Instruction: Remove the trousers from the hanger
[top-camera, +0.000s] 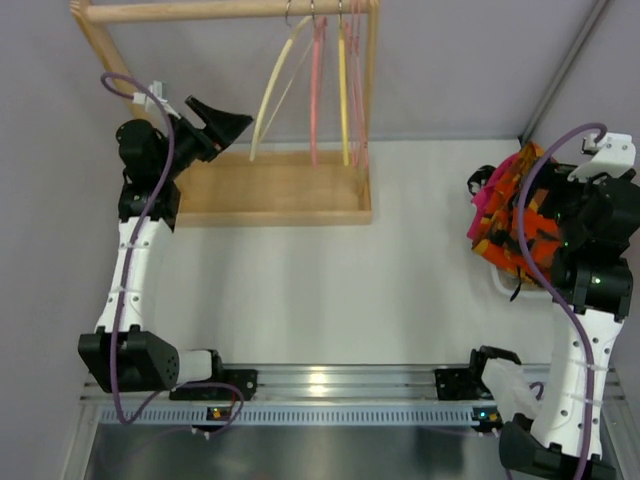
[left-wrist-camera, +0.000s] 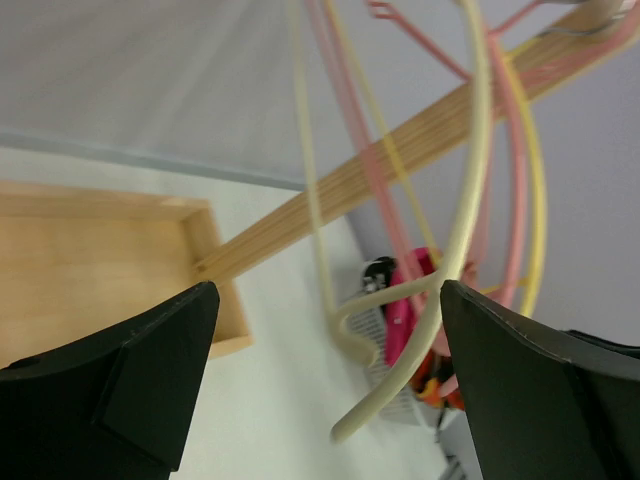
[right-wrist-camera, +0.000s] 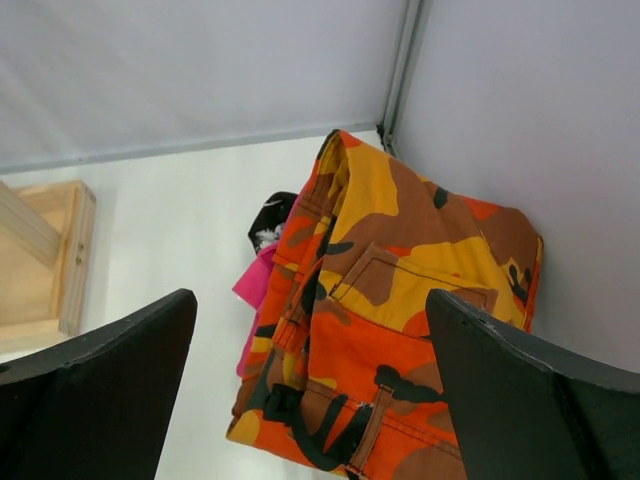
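Near edge: metal rail (top-camera: 340, 385) with both arm bases bolted on, then bare white tabletop (top-camera: 300, 290).

Right side, mid-depth: the trousers (right-wrist-camera: 400, 260), in orange camo, lie in a crumpled pile at the tabletop's right edge by the wall. They are off the hanger and well apart from it. A magenta cloth (right-wrist-camera: 258, 290) pokes out on the pile's left side, touching it. A small black-and-white item sits behind that; can't tell what it is. A white container edge (top-camera: 500, 285) shows under the near side of the pile.

The right gripper (right-wrist-camera: 310, 296) hangs above the trousers with jaws spread wide and nothing between them. No contact with the cloth is visible.

Left side, farther back: the left gripper (top-camera: 238, 124) is raised at the wooden rack (top-camera: 270, 190), jaws wide apart and holding nothing. The hanger (left-wrist-camera: 470, 200), cream and thin, dangles just beyond the fingertips. In the wrist view its curved arm sits between the two fingers, close to the right finger; contact unclear.

Far: the hanger is bare and hooked on the rack's top rod (top-camera: 220, 10), leftmost in the row. A pink hanger (top-camera: 317, 90) is next to it, then a brighter yellow hanger (top-camera: 343, 100) and more pink ones at the right post.
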